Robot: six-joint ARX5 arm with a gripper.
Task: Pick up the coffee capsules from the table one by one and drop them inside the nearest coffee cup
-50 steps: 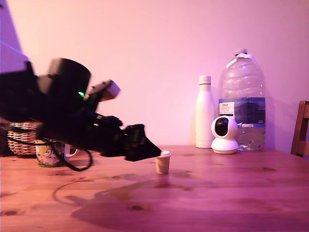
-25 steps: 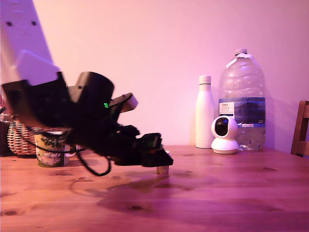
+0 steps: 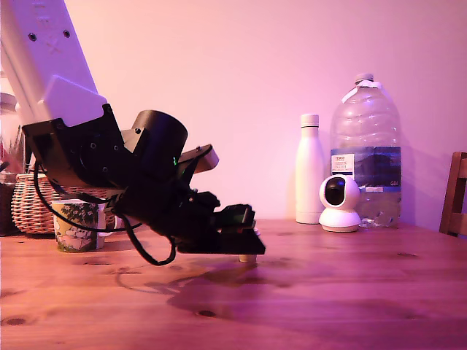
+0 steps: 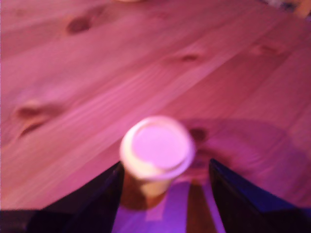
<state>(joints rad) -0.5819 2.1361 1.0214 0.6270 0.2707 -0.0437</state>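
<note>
Arm has dropped and pushed forward over the counter. Fingers now apart, straddling the capsule, which stands upright on the wood. Ready to close; cup well behind.

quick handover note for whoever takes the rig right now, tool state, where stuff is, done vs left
Tool: open, low over the table, jaws either side of the coffee capsule, not closed on it.
Coffee capsule: upright on the table, rim up, not yet lifted.
Coffee cup: at the exterior view's left, in front of the wicker basket.
Done: approach. Left: close, lift, carry to the cup, drop in.
</note>
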